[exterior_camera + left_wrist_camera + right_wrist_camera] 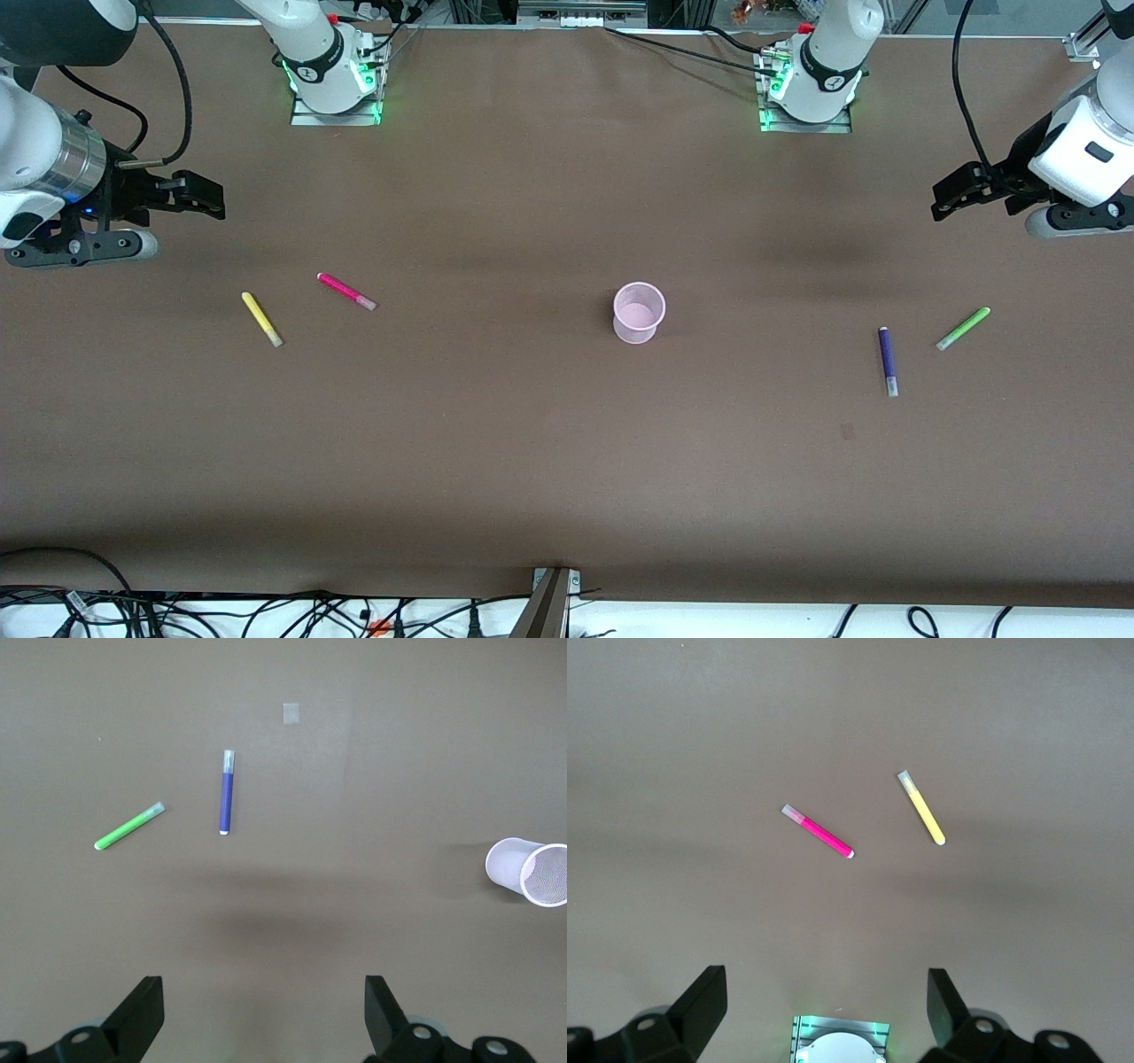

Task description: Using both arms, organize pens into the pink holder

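The pink holder stands upright and empty at the table's middle; it also shows in the left wrist view. The yellow pen and the magenta pen lie toward the right arm's end, and show in the right wrist view, yellow and magenta. The purple pen and the green pen lie toward the left arm's end, purple and green. My right gripper and my left gripper are open, empty, raised over bare table at their ends.
The arm bases with green lights stand along the table's back edge. A small pale patch marks the brown cloth nearer the front camera than the purple pen. Cables and a bracket lie at the near edge.
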